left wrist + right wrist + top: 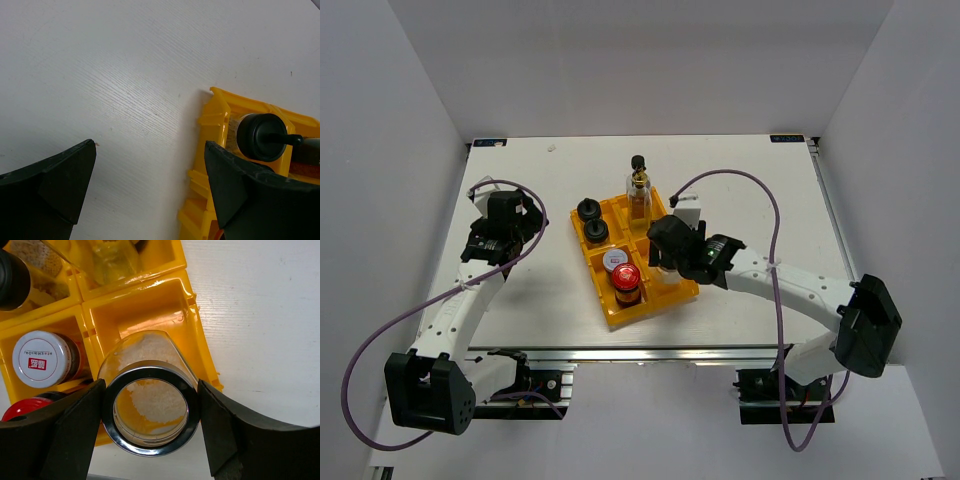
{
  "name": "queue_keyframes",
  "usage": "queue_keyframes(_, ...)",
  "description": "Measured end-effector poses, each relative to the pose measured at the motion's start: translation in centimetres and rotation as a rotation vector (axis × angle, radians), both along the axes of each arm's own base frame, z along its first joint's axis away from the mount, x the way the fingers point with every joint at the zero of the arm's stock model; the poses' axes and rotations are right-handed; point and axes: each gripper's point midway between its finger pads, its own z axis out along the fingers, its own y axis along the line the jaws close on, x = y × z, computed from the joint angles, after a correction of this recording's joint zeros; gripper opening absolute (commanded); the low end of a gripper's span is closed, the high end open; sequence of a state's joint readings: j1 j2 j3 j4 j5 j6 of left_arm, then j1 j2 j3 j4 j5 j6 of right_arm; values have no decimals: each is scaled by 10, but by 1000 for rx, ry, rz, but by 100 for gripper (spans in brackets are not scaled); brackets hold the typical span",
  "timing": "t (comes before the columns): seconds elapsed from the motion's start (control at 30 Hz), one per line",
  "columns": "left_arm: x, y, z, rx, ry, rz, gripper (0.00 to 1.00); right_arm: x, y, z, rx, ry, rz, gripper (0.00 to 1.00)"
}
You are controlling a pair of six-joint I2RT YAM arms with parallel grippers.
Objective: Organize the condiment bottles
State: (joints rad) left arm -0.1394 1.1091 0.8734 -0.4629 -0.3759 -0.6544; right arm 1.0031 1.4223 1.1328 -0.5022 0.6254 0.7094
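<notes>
My right gripper [151, 412] is shut on the silver-lidded jar [150, 410], one finger on each side of its lid. The jar leans over the near-right compartment of the yellow tray [145, 305]; I cannot tell whether its base touches the floor. A white-lidded jar [615, 260] and a red-lidded jar [626, 277] fill the near-left compartment. Two black-lidded jars [587, 210] [596, 232] stand at the far left. The tall gold-topped bottle [639, 195] is at the far right, a black cap [638, 162] on it. My left gripper [150, 170] hangs open over bare table left of the tray.
The yellow tray [620, 318] lies slightly turned in the middle of the white table [740, 170]. Grey walls close in the table at the back and on both sides. A purple cable [775, 215] loops above the right arm.
</notes>
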Motion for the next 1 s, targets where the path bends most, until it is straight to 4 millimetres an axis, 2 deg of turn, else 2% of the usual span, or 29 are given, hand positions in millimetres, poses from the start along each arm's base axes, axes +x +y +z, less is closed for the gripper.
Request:
queue_keyframes(0.17, 0, 0, 0, 0, 0, 0, 98, 2, 3, -16, -21, 23, -19, 0)
queue_keyframes(0.3, 0, 0, 0, 0, 0, 0, 98, 4, 4, -37, -71, 53, -28, 2)
queue_keyframes(0.33, 0, 0, 0, 0, 0, 0, 98, 4, 4, -43, -84, 61, -28, 13)
queue_keyframes(0.4, 0, 0, 0, 0, 0, 1, 98, 6, 4, -55, -107, 81, -32, 18)
queue_keyframes(0.53, 0, 0, 0, 1, 1, 2, 98, 15, 6, -56, -82, 82, -42, 59)
queue_keyframes(0.6, 0, 1, -1, 3, 4, 4, 98, 15, 7, -55, -79, 84, -38, 66)
queue_keyframes(0.63, 0, 1, -1, 4, 5, 4, 98, 16, 7, -55, -79, 83, -36, 89)
queue_keyframes(0.87, 0, 2, -6, 9, 24, 8, 98, 17, 15, -39, -31, 61, -11, 89)
queue_keyframes(0.93, 0, 2, -4, 11, 25, 10, 98, 17, 14, -27, -15, 42, -4, 89)
queue_keyframes(1.0, 1, 3, 0, 14, 23, 16, 98, 21, 13, -7, 12, 2, -4, 89)
